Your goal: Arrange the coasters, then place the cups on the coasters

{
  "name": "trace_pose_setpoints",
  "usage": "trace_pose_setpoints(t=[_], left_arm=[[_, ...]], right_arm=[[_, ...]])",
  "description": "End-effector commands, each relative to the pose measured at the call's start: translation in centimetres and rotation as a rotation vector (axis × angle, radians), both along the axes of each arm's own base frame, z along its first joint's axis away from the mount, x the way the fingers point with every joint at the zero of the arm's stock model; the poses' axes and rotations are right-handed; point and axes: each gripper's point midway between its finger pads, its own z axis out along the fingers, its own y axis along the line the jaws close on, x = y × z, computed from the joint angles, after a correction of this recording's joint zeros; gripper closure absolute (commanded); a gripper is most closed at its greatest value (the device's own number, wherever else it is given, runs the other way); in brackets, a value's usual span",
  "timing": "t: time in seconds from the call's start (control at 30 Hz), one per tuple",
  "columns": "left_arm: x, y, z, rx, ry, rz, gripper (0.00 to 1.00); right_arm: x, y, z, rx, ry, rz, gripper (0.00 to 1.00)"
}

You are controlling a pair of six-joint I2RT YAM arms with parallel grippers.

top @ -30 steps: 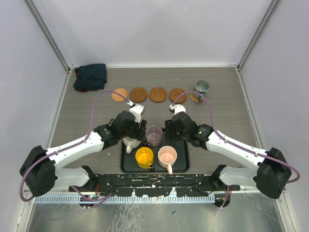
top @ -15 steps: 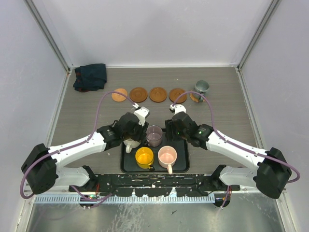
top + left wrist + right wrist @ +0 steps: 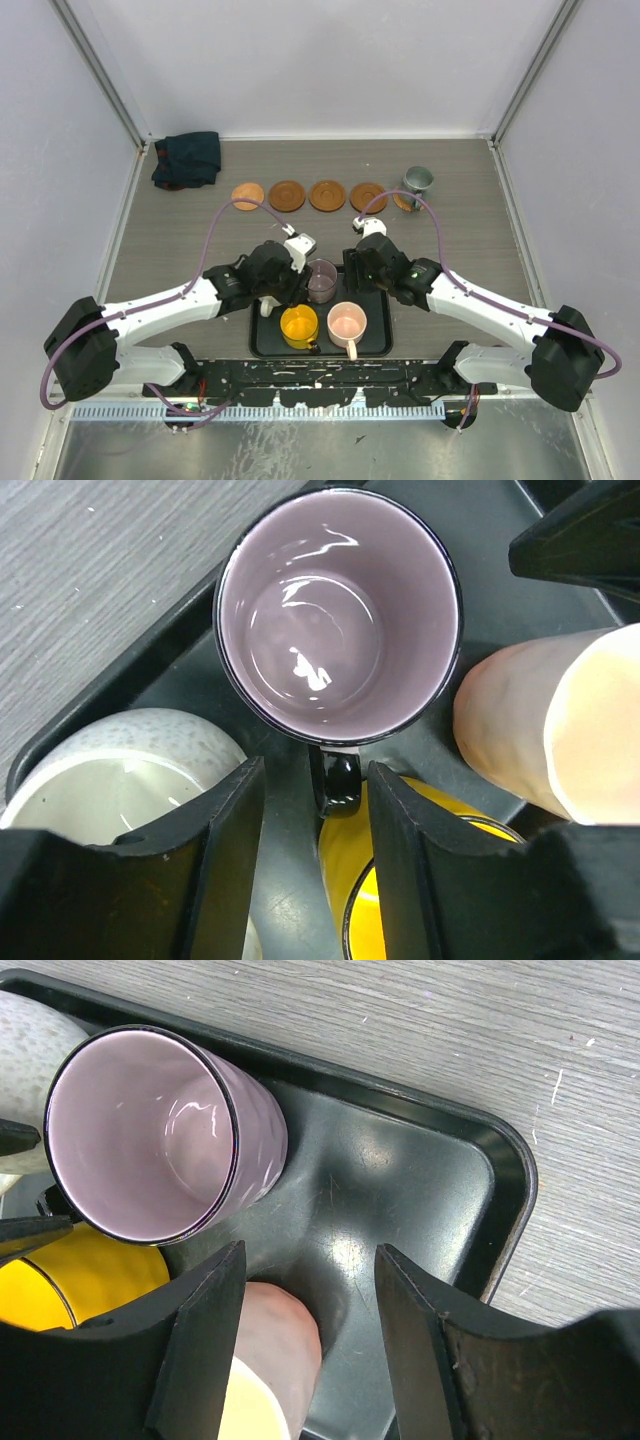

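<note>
The mauve cup (image 3: 321, 281) (image 3: 335, 630) stands on the black tray (image 3: 375, 340) with the yellow cup (image 3: 299, 326), the pink cup (image 3: 347, 322) and the cream cup (image 3: 120, 770), which my left arm mostly hides from above. My left gripper (image 3: 312, 770) (image 3: 296, 274) is open, its jaws straddling the mauve cup's black handle (image 3: 340, 780) without pinching it. My right gripper (image 3: 310, 1260) (image 3: 360, 272) is open over bare tray floor beside the pink cup (image 3: 280, 1340). Three coasters (image 3: 287, 195) and a lighter one (image 3: 248, 195) form a row. The grey-green cup (image 3: 417, 181) sits partly over the last coaster (image 3: 402, 201).
A dark teal cloth (image 3: 187, 158) lies bunched in the far left corner. White walls close the table on three sides. The tray's rim (image 3: 505, 1210) runs right of my right gripper, with grey wood tabletop (image 3: 500, 1050) beyond it.
My left gripper has slid right and nearer, onto the mauve cup's handle, and its jaws have narrowed. The right arm and the cups have not moved.
</note>
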Motion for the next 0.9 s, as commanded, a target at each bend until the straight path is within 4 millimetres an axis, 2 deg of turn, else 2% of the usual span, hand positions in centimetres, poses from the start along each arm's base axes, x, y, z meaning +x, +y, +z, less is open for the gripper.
trace_pose_setpoints(t=[0.0,0.17,0.37,0.7,0.8,0.87], left_arm=[[-0.9,-0.6,0.6,-0.044,0.019,-0.022,0.53],[-1.8,-1.7,0.6,-0.072,0.056,-0.064,0.54],[-3.5,-4.3,1.7,-0.165,0.112,-0.171,0.54],[-5.2,-8.0,1.3,-0.222,0.206,-0.277,0.53],[-5.1,-8.5,1.5,-0.228,0.204,-0.278,0.46],[-4.9,-8.5,2.1,-0.239,0.185,-0.270,0.36]], right_arm=[[0.4,0.4,1.2,0.039,-0.036,-0.012,0.41],[0.3,0.4,1.1,0.041,-0.035,-0.012,0.41],[0.3,0.2,1.1,0.039,-0.038,-0.016,0.41],[0.0,-0.2,1.1,0.045,-0.045,-0.024,0.41],[-0.1,-0.3,1.2,0.045,-0.042,-0.024,0.42],[-0.2,-0.5,1.3,0.047,-0.046,-0.027,0.40]])
